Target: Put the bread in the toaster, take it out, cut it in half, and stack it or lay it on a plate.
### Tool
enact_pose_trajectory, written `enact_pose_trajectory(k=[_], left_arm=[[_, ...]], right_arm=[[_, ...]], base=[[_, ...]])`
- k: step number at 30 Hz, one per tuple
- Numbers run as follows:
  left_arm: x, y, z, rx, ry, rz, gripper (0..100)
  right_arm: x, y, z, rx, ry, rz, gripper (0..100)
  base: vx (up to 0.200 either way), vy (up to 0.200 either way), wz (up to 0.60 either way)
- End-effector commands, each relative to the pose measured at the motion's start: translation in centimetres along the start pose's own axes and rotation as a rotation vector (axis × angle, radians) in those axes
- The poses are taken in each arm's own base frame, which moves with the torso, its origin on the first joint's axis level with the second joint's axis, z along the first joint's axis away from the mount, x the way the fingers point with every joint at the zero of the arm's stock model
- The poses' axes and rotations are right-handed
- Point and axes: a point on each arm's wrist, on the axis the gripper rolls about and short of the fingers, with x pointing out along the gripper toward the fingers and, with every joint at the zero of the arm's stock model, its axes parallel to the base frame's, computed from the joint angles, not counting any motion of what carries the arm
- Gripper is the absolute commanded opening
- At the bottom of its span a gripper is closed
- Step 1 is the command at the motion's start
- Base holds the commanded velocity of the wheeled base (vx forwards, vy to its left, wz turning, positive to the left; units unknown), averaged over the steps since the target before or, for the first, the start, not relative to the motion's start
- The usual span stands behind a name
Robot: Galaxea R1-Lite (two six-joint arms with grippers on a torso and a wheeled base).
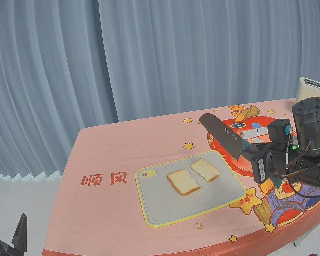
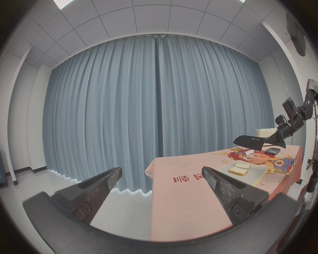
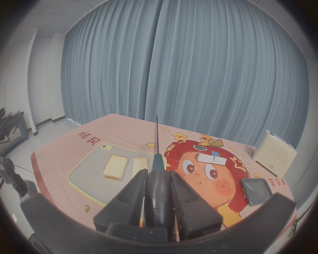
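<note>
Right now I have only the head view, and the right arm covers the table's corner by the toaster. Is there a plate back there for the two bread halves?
Observer: Yes. The right wrist view shows a dark square plate lying flat on the table, near the toaster but not touching it, with nothing on it.
Operator: And how is the knife gripped?
Observer: The right gripper is shut on the handle of the knife, one finger on each side. From the wrist the blade is seen edge-on.
</note>
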Motion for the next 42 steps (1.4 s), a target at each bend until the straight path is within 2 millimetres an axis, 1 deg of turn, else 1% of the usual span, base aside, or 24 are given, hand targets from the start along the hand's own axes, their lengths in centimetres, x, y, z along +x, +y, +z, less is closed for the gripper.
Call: enact_pose_trajectory(k=[1,5,6,7,12,15,19,21,26,34,42], left_arm=[[-4.0,-0.2,-1.5,0.012,-0.117,0.022,100],[-5.4,-0.4,-3.1,0.022,-0.098,0.015,100],[-5.4,-0.4,-3.1,0.022,-0.098,0.015,100],[-6.2,-0.5,-4.2,0.043,-0.086,0.013,100],[-6.2,-0.5,-4.7,0.049,-0.045,0.015,100],[-6.2,-0.5,-5.5,0.046,0.037,0.016,100],[-6.2,-0.6,-5.8,0.06,0.058,-0.035,100],[-6.5,-0.5,-5.9,0.063,0.024,-0.084,100],[-6.5,-0.5,-5.9,0.067,0.023,-0.069,100],[-6.5,-0.4,-6.0,-0.02,0.044,-0.027,100],[-6.5,-0.3,-6.1,-0.032,0.05,0.008,100]], right_arm=[[-0.6,-0.3,0.2,0.006,-0.018,0.0,0],[-0.8,-0.3,0.2,0.007,-0.02,0.001,0],[-0.8,-0.3,0.2,0.007,-0.02,0.001,0],[-1.0,-0.4,0.3,0.009,-0.026,0.002,0],[-1.2,-0.6,0.4,0.015,-0.037,0.002,0],[-1.3,-0.6,0.3,0.014,-0.034,0.002,0],[-1.4,-0.6,0.2,0.013,-0.034,0.004,0],[-1.5,-0.6,0.1,0.012,-0.033,0.006,0],[-1.4,-0.6,0.1,0.011,-0.032,0.006,0],[-1.6,-0.7,0.1,0.013,-0.036,0.005,0],[-1.6,-0.7,0.2,0.015,-0.04,0.005,0]], base=[[0.0,0.0,0.0],[0.0,0.0,0.0],[0.0,0.0,0.0],[0.0,0.0,0.0],[0.0,0.0,0.0],[0.0,0.0,0.0],[0.0,0.0,0.0],[0.0,0.0,0.0],[0.0,0.0,0.0],[0.0,0.0,0.0],[0.0,0.0,0.0]])
